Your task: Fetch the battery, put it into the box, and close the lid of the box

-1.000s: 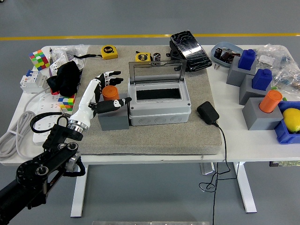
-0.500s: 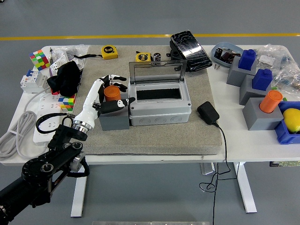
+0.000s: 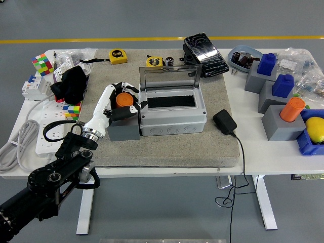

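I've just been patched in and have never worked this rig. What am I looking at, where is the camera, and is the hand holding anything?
This is one view from a camera high on the robot's own side, looking down over a white table. The black arm entering at lower left ends in the left hand, white with dark fingertips. Its fingers are wrapped around the orange battery, which stands in a grey holder block. Right beside it sits the grey box on a grey mat, its clear lid standing open. A black adapter lies to the box's right. The right arm is out of view.
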Tool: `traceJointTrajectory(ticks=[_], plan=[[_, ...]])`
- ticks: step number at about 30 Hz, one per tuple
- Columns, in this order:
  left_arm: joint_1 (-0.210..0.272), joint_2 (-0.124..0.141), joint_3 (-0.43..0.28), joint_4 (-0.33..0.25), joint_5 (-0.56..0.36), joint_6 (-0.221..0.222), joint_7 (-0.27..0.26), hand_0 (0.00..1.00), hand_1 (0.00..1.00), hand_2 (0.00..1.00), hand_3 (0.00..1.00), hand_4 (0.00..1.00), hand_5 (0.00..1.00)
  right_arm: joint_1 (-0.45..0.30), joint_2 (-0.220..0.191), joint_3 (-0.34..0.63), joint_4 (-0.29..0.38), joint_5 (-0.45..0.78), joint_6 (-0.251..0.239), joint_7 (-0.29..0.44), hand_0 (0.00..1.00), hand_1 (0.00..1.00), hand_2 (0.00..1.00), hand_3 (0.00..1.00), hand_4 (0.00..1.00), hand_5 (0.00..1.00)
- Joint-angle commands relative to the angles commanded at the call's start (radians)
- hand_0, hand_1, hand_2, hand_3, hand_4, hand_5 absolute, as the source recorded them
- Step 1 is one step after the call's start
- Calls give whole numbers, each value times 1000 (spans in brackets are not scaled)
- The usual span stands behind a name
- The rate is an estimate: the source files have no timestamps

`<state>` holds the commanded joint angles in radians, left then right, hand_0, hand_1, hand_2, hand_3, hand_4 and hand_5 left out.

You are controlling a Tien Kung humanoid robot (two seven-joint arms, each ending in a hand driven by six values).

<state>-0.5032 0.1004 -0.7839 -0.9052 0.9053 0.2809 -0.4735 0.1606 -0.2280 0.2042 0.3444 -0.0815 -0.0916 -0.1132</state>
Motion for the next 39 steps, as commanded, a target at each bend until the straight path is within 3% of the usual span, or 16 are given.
traceJointTrajectory(ticks=[2,3,13,22,27,30,34,39], plan=[[0,0,-4,0,1,1,-1,224,204,261,327,799,2,0,0,1,0,-1,-1,1,643,692,723,766,998,646],[0,0,-4,0,2,1,-2,213,132,205,270,744,2,0,1,1,0,-1,-1,1,643,692,723,766,998,647],[-10,-2,0,-4,15,3,-6,187,85,157,216,711,2,1,4,4,1,-1,-3,5,643,692,722,765,998,647],[-51,10,11,-79,119,-7,33,152,41,111,199,726,2,0,3,7,0,1,-4,7,643,692,722,765,998,645],[-80,18,33,-155,222,-2,102,146,36,109,198,718,2,-1,4,7,0,2,-5,8,643,692,722,765,998,645],[-111,20,67,-193,331,6,169,146,36,109,198,718,2,-1,4,6,0,3,-5,9,643,692,722,765,998,645],[-178,4,148,-177,460,54,256,144,42,119,202,743,2,1,2,2,1,2,-5,9,643,691,721,766,998,646],[-250,-28,240,-116,599,92,339,145,42,123,205,779,2,4,2,-1,2,2,-6,10,643,691,721,766,998,646]])
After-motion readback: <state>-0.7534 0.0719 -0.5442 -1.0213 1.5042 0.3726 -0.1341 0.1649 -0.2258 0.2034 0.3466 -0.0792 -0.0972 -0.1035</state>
